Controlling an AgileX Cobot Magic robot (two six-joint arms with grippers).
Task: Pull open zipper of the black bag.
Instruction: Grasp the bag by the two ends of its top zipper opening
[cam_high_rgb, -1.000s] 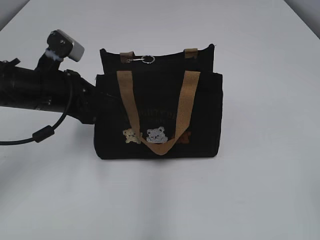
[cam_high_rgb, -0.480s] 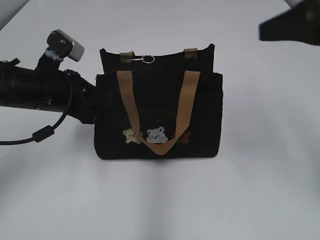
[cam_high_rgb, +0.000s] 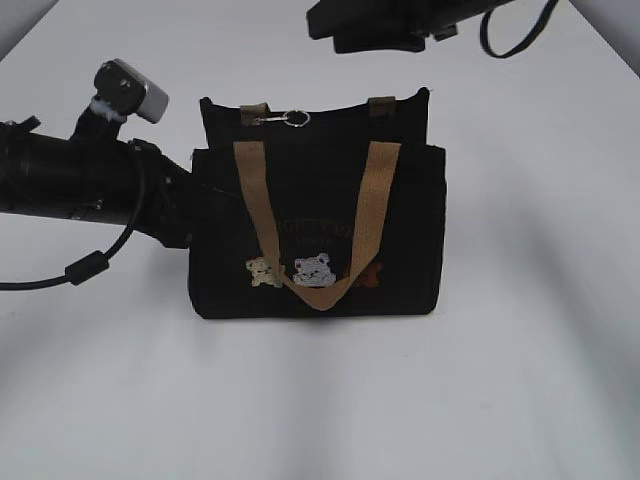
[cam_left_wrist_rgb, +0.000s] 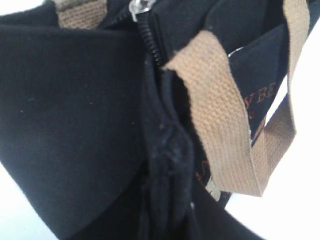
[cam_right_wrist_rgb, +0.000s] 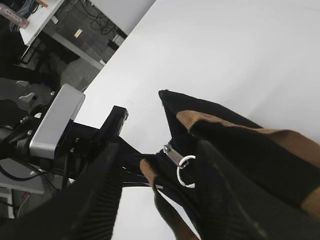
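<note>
Nearest to us stands the black bag (cam_high_rgb: 318, 215), upright on the white table (cam_high_rgb: 520, 380), its front tan handle (cam_high_rgb: 315, 215) hanging in a V over three small bear patches (cam_high_rgb: 312, 271). At its left end our left arm (cam_high_rgb: 85, 180) lies low along the table, and its gripper is pressed against the bag's side. The fingers themselves are hidden in the exterior view. The left wrist view shows mostly black fabric, the zipper with its silver pull and strap webbing filling most of the lens, so we judge the jaws nearly together, pinching the bag's end to steady it.

Farther back, along the bag's top edge, runs the zipper (cam_high_rgb: 330, 119). Its silver pull with round ring (cam_high_rgb: 295, 118) sits near the left rear strap loop, lying flat and free. The zipper appears closed along its length.

Farthest, above and behind the bag, hangs the right gripper (cam_high_rgb: 375, 25), jaws apart and holding nothing. In the right wrist view the ring (cam_right_wrist_rgb: 186, 170) lies between the two dark fingers (cam_right_wrist_rgb: 95, 200), but well below them.

Risks, as we judge them: the ring is small and lies flat, so closing jaws may catch fabric or the strap loop instead. If the left hold is only shallow, a pull could drag or tip the light bag rather than run the slider.
</note>
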